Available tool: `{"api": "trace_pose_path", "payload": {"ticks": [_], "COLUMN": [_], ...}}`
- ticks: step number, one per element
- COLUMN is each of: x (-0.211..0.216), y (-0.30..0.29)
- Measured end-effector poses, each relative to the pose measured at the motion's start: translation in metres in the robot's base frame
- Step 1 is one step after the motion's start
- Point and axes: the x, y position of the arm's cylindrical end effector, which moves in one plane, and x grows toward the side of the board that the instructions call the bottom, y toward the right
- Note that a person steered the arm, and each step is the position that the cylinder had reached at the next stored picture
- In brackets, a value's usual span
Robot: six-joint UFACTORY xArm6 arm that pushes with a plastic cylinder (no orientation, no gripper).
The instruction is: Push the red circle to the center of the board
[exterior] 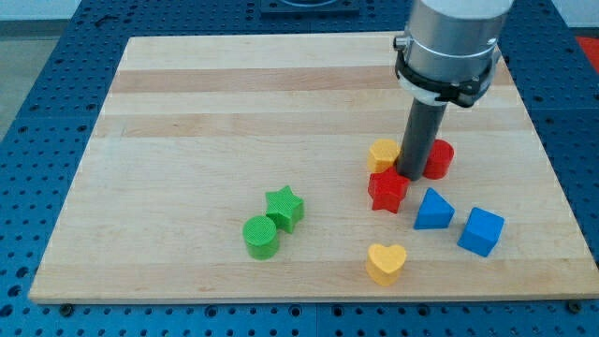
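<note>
My tip [411,175] sits right of the middle of the frame, on the wooden worktop [234,103]. It is squeezed in among three blocks. The red circle [438,159] is just to its right, partly hidden behind the rod. A yellow block [382,153] is just to its left; it is a hexagon. A red star [387,190] is just below it.

The end effector is only a plain rod. It has no jaws, so it cannot open, close or hold anything.

I think the push is only starting. The red circle is still right of the board's center. Next, my tip should go around to the circle's right side and push it left. The yellow block and red star stand in the way, so they may get bumped.
</note>
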Motion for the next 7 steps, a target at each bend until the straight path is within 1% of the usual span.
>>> {"api": "trace_pose_path", "payload": {"ticks": [2, 4, 5, 6, 7], "x": [0.023, 0.023, 0.001, -0.026, -0.035], "y": [0.023, 0.089, 0.087, 0.072, 0.037]}}
